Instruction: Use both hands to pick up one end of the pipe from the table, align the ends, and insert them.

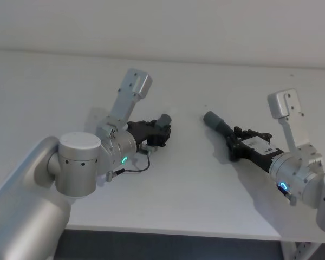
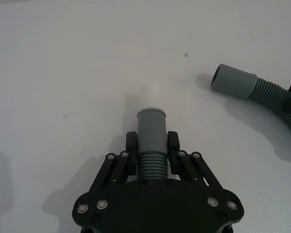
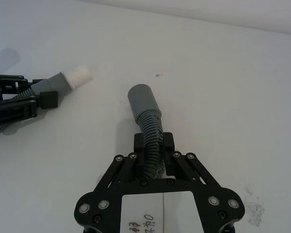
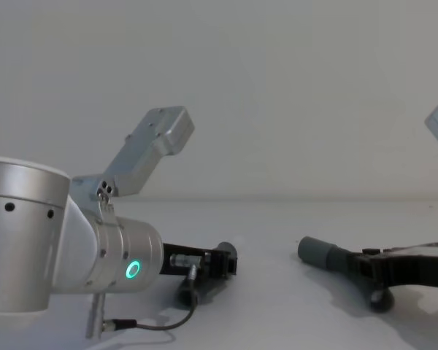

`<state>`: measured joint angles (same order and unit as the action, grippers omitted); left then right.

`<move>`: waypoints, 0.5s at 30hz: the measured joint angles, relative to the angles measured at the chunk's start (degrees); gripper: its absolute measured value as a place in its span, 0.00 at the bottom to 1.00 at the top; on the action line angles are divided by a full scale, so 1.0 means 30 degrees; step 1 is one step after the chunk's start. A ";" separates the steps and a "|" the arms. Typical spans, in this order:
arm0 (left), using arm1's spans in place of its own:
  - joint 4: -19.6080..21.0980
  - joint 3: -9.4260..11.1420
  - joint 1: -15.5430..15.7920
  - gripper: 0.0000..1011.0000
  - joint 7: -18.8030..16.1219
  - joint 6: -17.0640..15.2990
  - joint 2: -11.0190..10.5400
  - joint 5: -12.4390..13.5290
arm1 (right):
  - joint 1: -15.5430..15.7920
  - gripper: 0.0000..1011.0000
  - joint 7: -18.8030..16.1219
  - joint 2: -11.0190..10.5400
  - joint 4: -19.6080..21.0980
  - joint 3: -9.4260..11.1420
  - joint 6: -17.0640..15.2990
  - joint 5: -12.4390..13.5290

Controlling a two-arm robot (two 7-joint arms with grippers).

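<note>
A plain pale wall (image 4: 292,80) rises behind the counter (image 1: 38,92). A tiny dark speck (image 2: 185,54) marks the white surface, and a grey scuffed smudge (image 3: 254,208) lies elsewhere on it. Below the near edge are a dark floor (image 1: 168,246) and a perforated pale metal upright (image 1: 302,250).

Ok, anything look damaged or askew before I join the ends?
Nothing stands out. The black left gripper clamps the dark grey ribbed pipe piece with the pale tip; the right gripper clamps the grey socket-ended piece. Both look intact, ends apart.
</note>
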<state>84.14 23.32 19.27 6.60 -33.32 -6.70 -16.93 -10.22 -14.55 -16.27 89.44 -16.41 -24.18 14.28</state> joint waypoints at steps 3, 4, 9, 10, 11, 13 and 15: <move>0.0000 0.0001 0.0000 0.36 0.0000 0.0000 -0.0001 -0.0001 | 0.0000 0.22 0.0000 0.0000 0.0000 -0.0001 -0.0001 0.0000; 0.0000 0.0000 0.0001 0.36 -0.0001 0.0000 -0.0001 -0.0001 | 0.0001 0.22 0.0000 0.0000 -0.0001 0.0000 0.0000 0.0000; 0.0000 0.0000 0.0001 0.36 -0.0001 0.0000 -0.0001 0.0000 | 0.0001 0.22 0.0000 0.0000 -0.0001 -0.0001 0.0000 0.0000; 0.0000 0.0000 0.0001 0.36 0.0000 0.0000 -0.0001 0.0000 | 0.0001 0.22 0.0000 0.0000 0.0000 -0.0001 0.0000 0.0000; 0.0000 0.0000 0.0001 0.36 0.0000 0.0000 0.0000 0.0000 | 0.0001 0.22 0.0000 0.0000 0.0000 -0.0001 0.0000 -0.0001; 0.0001 0.0000 -0.0001 0.36 0.0000 0.0001 -0.0001 0.0000 | 0.0001 0.22 0.0000 0.0000 0.0000 -0.0001 0.0000 0.0000; 0.0000 0.0000 0.0000 0.36 0.0000 0.0001 0.0000 0.0000 | 0.0000 0.22 0.0000 0.0000 -0.0001 0.0000 0.0000 0.0000</move>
<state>84.14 23.32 19.27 6.60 -33.32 -6.70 -16.93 -10.22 -14.55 -16.27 89.44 -16.41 -24.18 14.28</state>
